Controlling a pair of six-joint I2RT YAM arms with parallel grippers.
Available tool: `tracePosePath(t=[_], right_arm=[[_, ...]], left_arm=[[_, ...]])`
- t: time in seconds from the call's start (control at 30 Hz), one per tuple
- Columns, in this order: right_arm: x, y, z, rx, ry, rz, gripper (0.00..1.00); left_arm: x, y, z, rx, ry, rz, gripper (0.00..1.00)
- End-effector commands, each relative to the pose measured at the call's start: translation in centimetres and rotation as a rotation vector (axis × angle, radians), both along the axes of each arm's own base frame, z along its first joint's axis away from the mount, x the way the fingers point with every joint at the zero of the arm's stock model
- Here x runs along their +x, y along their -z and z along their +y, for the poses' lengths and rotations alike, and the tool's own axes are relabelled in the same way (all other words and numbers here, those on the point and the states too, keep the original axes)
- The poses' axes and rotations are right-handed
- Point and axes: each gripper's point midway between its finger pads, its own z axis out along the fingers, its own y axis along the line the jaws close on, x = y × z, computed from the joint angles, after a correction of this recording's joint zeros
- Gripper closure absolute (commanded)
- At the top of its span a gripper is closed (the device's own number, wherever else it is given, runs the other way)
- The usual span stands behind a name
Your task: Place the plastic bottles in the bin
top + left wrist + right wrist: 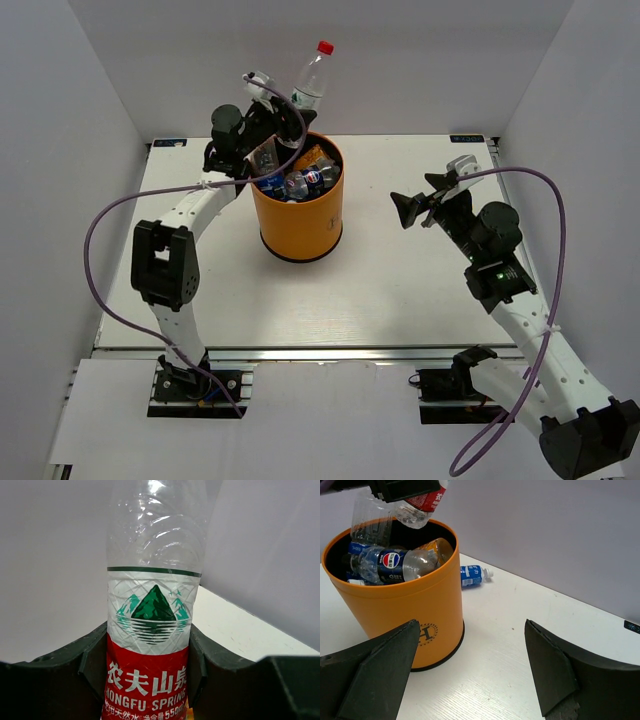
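From above, the left hand (263,88) is clamped on one held bottle (312,75) — clear, red-capped, tilted with the cap up and away. It hangs over the far-left rim of the bin (300,228), an orange cylinder with a black inside that stands upright mid-bench. The bottles inside are a jumble seen only through the mouth. Blue, orange and brownish labels show, but they cannot be counted here. The right hand (420,206) hangs apart from the bin over the right of the bench (400,290), jaws spread and holding nothing.

The left wrist view is nearly filled by the held bottle (150,630). Its crinkled clear body carries a white label with a green mountain above a red band of lettering, and cap and base are both cut off. Two dark fingers (90,665) press on either side of the label.

In the right wrist view, the two fingers (375,675) stand wide apart. Beyond them is the bin (420,610), its left side just within the view. Inside it lie one Pepsi bottle (395,562), one orange bottle (437,547) and at least one more blue-labelled one, half hidden. The held bottle (422,502) shows only its lower end, just above the rim. One lying bottle (472,575) — blue label, white cap — rests on the bench behind the bin, partly hidden by its wall.
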Motion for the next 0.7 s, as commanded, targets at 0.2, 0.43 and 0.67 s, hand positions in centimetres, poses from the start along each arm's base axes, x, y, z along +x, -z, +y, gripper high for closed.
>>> tracePosePath(t=[0.2,0.43,0.67], right_arm=[[0.8,-1.2,0.7,0.017,-0.032,-0.032,0.11],[0.7,-0.9,0.8,0.014,-0.041,-0.023,0.11],[0.8,-0.8,0.6,0.009,-0.031,-0.025,0.11]], left_arm=[[-6.4,-5.4,0.2,0.047,-0.006,-0.168,0.53],[-4.7,-1.9,0.3,0.104,-0.045,-0.090,0.52],[-4.2,2.5,0.7,0.192,-0.063,-0.054,0.42]])
